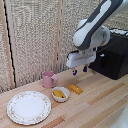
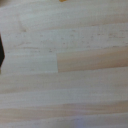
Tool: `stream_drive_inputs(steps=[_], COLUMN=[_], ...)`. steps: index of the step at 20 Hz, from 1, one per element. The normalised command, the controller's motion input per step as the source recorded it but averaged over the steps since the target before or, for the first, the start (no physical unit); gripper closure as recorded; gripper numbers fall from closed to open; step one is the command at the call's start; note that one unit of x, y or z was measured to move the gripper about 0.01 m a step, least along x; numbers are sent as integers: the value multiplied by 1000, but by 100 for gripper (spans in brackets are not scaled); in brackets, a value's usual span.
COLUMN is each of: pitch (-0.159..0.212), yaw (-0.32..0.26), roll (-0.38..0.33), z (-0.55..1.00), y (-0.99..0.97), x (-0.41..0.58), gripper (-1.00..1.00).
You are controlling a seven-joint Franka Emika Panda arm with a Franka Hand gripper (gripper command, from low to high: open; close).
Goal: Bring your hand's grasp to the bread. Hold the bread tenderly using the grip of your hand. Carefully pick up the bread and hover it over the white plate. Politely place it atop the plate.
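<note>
The claw [image 1: 80, 71] hangs above the surface [image 1: 100, 105], higher than the bread [image 1: 76, 89] and slightly toward the exterior view's right of it. Its two dark-blue fingertips [image 1: 75, 72] point downward with a visible gap between them and nothing in that gap, so the claw is released and empty. This posture suits a descent onto the bread, which judging by the layout has not yet been grasped.

The bread lies flat on the surface, just beside the small white bowl [image 1: 61, 94]. The bowl holds paler yellow pieces [image 1: 59, 93]. The white plate [image 1: 29, 107] sits beyond the bowl from the bread, bare and ready to receive it. A pink mug [image 1: 49, 79] stands behind the bowl.

The wrist view shows only blurred wood grain; a small orange fragment at its edge cannot be identified with certainty. A dark shape at another edge is also unclear.
</note>
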Motion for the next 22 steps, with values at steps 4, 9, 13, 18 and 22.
stream_drive_inputs(steps=[4,9,13,18,22], pitch=[0,0,-6,-19,-15], yaw=[82,119,139,111,104], roll=[34,12,-1,-1,0], z=[-389,-290,-238,-207,-241], y=[-227,-150,-16,0,-64], x=[69,174,171,201,254], gripper=[-100,-100,-100,-100,-100])
